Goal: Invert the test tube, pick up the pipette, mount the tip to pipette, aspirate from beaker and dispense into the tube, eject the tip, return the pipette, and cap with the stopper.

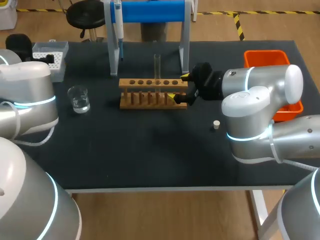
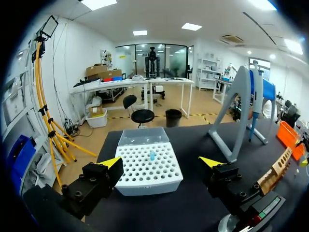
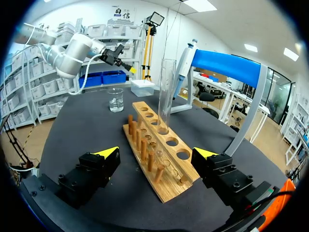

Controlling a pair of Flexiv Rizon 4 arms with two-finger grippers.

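Observation:
A clear test tube (image 1: 157, 66) stands upright in the wooden rack (image 1: 150, 93). My right gripper (image 1: 181, 88) is open at the rack's right end. In the right wrist view the rack (image 3: 159, 154) runs away from between the open fingers of the right gripper (image 3: 157, 153), with the tube (image 3: 166, 92) a few holes ahead. The pipette (image 1: 118, 26) hangs on the blue stand (image 1: 150, 12). A glass beaker (image 1: 78, 98) holds some water. My left gripper (image 2: 161, 163) is open above the white tip box (image 2: 149, 169). A small stopper (image 1: 216, 124) lies on the mat.
An orange bin (image 1: 266, 58) sits at the back right, partly behind my right arm. The tip box (image 1: 51, 56) is at the back left corner. The stand's grey legs (image 1: 185, 50) rise just behind the rack. Dark mat in front of the rack is bare.

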